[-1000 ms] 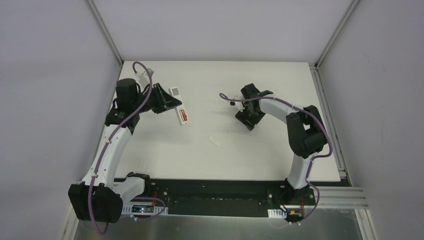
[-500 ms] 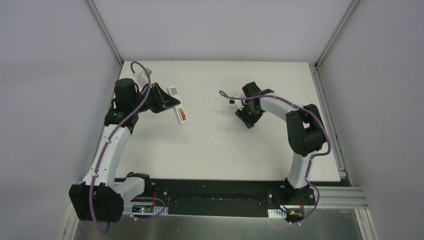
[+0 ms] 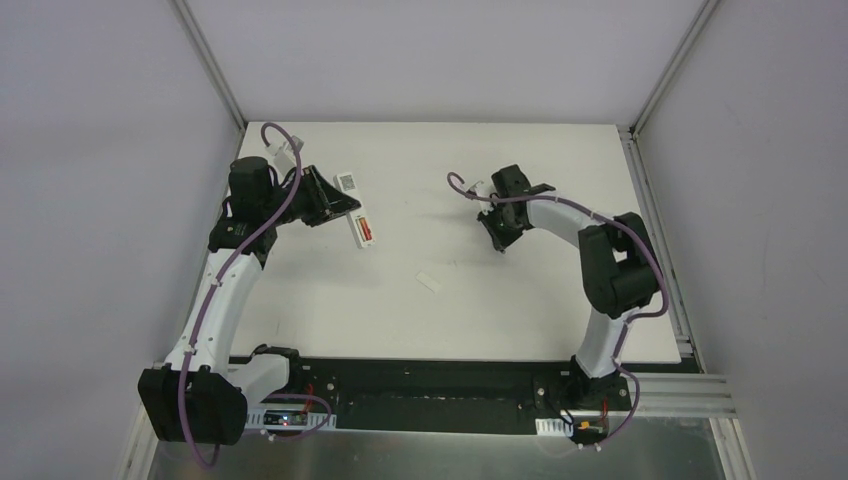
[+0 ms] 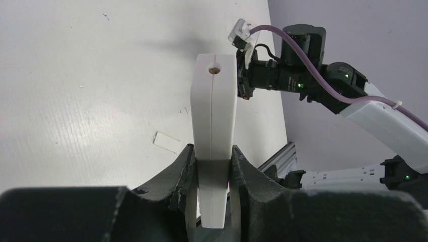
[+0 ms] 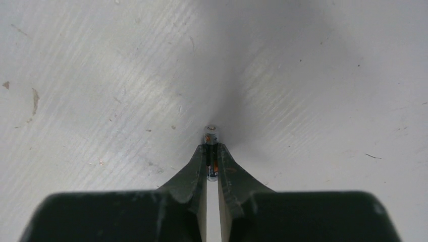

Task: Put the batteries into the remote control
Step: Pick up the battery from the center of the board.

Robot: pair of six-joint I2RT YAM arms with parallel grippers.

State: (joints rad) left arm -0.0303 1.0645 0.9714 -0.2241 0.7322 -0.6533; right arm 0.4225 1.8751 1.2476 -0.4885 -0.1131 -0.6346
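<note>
The remote control [image 4: 215, 101] is a slim white bar, seen edge-on in the left wrist view, and my left gripper [image 4: 212, 151] is shut on its sides. From above, the remote control [image 3: 349, 184] sticks out of the left gripper [image 3: 342, 207] at the table's back left, label side up. A red-orange battery [image 3: 366, 231] lies in its near end. Down on the table, my right gripper [image 5: 211, 148] is shut on a dark battery [image 5: 211, 135] whose silver end pokes out past the fingertips. The top view places the right gripper [image 3: 499, 243] at centre right.
A small loose white cover piece [image 3: 428, 282] lies flat on the white table [image 3: 560, 300] between the arms, also visible as the cover piece [image 4: 166, 142] in the left wrist view. A metal rail [image 3: 660, 235] borders the table's right edge.
My right gripper has closed from open onto the dark battery and shifted slightly right. The left gripper keeps its hold on the remote control, almost unmoved.
</note>
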